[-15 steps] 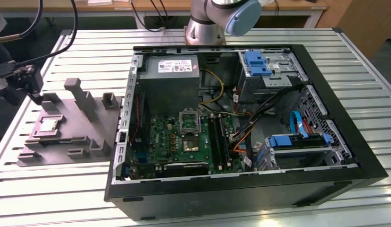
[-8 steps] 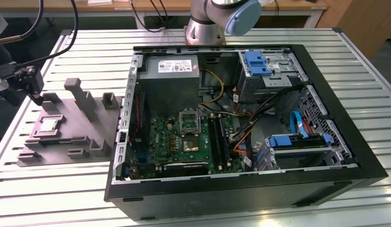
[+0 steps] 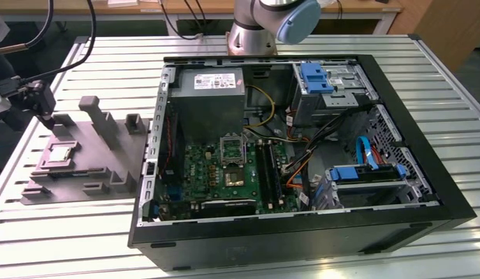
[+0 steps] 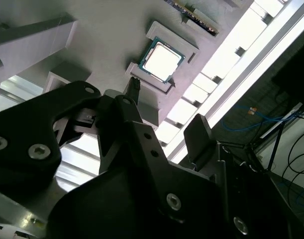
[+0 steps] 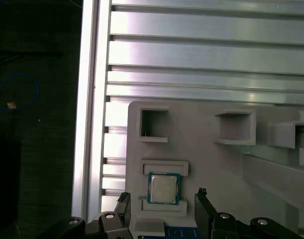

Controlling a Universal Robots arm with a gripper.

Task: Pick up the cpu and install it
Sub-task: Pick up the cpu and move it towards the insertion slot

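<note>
cpu (image 5: pixel 164 188): sits flat in a shallow square pocket of the grey fixture (image 5: pixel 206 159), silver top up with a thin greenish edge round it. Nothing is touching it, so it's not picked up yet.

gripper (image 5: pixel 162 195): hangs just above the fixture, lined up over the cpu's pocket. The jaws are part open and there's nothing in them.

fingers (image 5: pixel 201 199): in the first wrist view there's one dark finger on each side of the cpu's pocket, and both are clear of the chip. The second wrist view shows the same straddle from a steeper angle.

fixture extras: a few upright blocks (image 3: pixel 96 113) and some open-sided little pockets stand on the same grey plate, apart from the cpu's spot.

table (image 3: pixel 70 232): slatted aluminium. The fixture lies flat on it.

PC case (image 3: pixel 302 244): black tower on its side with the panel off, just beside the fixture toward the exterior view's right. Can't tell if the two actually touch.

motherboard (image 3: pixel 217 174): green board inside the case, in the half nearer the fixture.

socket (image 3: pixel 233 148): silver-framed rectangle on the motherboard, well apart from the fixture and the gripper.

arm base (image 3: pixel 260 32): on the table beyond the case, far from the fixture.
</note>
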